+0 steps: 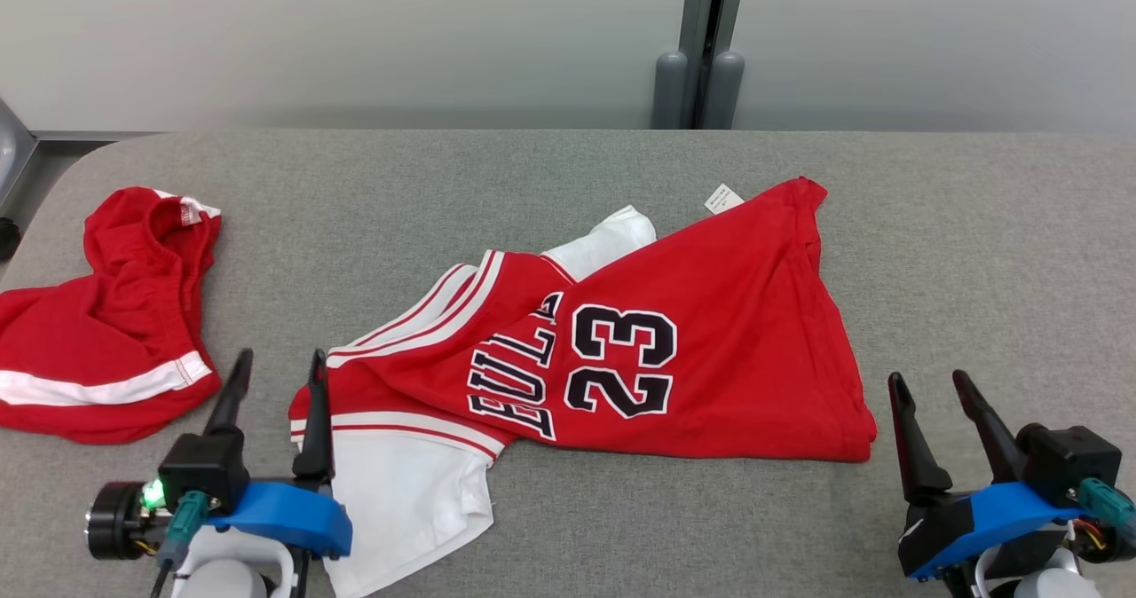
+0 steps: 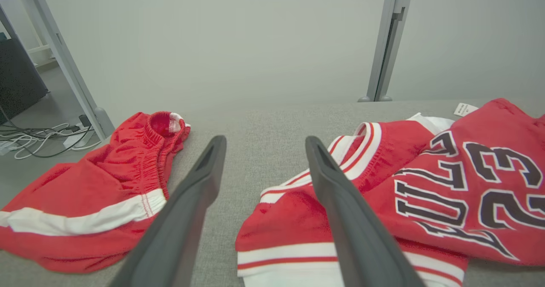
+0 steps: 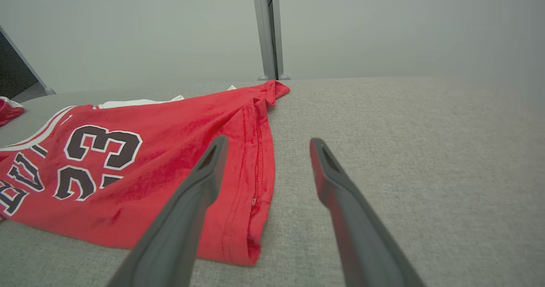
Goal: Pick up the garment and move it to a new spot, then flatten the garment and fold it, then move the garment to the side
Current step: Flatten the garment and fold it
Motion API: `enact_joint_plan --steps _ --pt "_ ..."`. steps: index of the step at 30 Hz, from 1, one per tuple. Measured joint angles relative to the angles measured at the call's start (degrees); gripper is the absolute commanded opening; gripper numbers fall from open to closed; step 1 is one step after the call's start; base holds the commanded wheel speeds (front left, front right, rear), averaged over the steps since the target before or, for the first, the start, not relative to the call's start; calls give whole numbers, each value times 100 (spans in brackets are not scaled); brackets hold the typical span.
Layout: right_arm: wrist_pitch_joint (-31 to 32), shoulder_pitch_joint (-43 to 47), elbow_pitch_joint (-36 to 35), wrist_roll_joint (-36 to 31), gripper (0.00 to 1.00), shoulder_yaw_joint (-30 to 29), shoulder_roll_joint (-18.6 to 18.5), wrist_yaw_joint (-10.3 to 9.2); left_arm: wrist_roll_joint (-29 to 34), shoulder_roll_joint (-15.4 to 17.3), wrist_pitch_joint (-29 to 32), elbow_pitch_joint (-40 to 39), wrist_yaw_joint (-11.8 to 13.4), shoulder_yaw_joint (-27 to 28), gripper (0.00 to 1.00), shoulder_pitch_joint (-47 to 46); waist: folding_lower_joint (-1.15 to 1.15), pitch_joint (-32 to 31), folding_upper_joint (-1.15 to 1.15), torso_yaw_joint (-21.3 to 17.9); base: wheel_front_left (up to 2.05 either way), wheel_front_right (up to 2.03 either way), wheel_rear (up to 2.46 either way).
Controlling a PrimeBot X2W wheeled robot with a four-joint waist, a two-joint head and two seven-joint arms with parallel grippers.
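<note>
Red jersey (image 1: 728,341) rumpled on grey felt table (image 1: 976,225); L hand (image 1: 280,360), R hand (image 1: 928,380) fingers apart.

A grey fabric-topped desk (image 1: 976,243) stands before a pale wall (image 1: 355,39) split by a grey post (image 1: 707,30). Cables (image 2: 34,133) lie on the grey floor (image 2: 21,167) beside it.

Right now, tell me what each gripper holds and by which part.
Nothing is held. The left gripper and the right gripper are both open, fingers apart, and the red jersey lies loose on the table.
</note>
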Motion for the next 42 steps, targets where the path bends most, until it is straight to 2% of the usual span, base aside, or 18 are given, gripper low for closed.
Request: enact_joint_plan --steps 6,9,18,33,34,35,36,37,38,39,42 --pt "102 8 110 84 100 197 -77 0 443 -182 -9 -1267 125 489 100 276 0 30 0 36 0 0 0" --pt "197 5 209 120 100 336 -129 0 627 -299 -10 -1617 110 703 100 430 0 59 0 53 0 0 0" --pt "514 -226 780 285 100 803 -300 0 936 -579 -10 -1691 -137 1140 100 561 0 125 0 130 0 0 0" --pt "577 -774 1626 962 100 1360 -591 0 1193 -909 -10 -1638 -389 1495 100 626 0 246 0 302 0 0 0" --pt "560 -811 1670 1013 93 1390 -610 0 1205 -922 -10 -1628 -398 1504 100 621 0 254 0 310 0 0 0" --pt "538 -851 1701 1055 64 1426 -630 0 1210 -933 -10 -1624 -412 1514 100 619 0 261 0 318 0 0 0" --pt "486 -876 1715 1093 48 1456 -644 0 1211 -944 -10 -1617 -435 1525 100 616 0 267 0 324 0 0 0" --pt "459 -896 1747 1118 41 1494 -657 0 1217 -955 -10 -1603 -441 1539 100 612 0 272 0 329 0 0 0" --pt "430 -923 1781 1144 18 1535 -672 0 1227 -961 -10 -1592 -449 1556 100 608 0 277 0 333 0 0 0" --pt "388 -953 1801 1166 0 1568 -682 0 1240 -970 -10 -1582 -467 1575 100 602 0 280 0 334 0 0 0" --pt "244 -995 1834 1238 0 1684 -713 0 1261 -1003 -10 -1571 -489 1624 100 588 0 276 0 331 0 0 0"
